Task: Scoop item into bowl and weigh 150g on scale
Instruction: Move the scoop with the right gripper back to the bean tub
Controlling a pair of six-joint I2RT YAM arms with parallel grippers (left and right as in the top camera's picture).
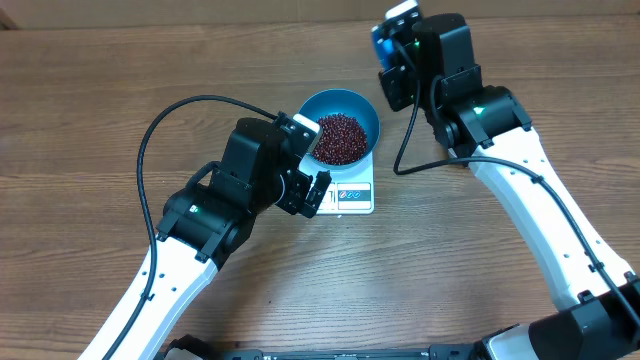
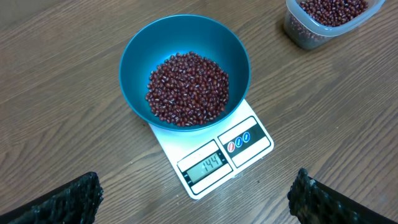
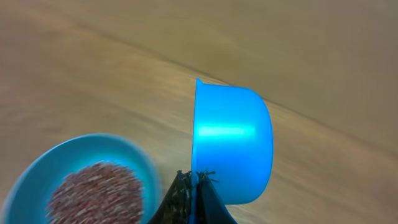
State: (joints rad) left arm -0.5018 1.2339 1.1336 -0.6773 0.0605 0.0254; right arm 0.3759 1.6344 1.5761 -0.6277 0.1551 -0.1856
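Dark red-brown beans (image 2: 188, 88) sit in the deep blue round bowl (image 2: 184, 43) atop the small white square scale (image 2: 214, 163). The left end effector (image 2: 196, 205) gapes wide, empty; the right end effector (image 3: 194, 186) clamps a small blue plastic scoop (image 3: 233, 143).

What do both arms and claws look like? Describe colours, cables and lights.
The left arm and right arm each have white lower links, black upper housings with a small green light, and a loose black cable. The left claw has black, rough-textured fingers; the right claw looks dark and similarly rough.
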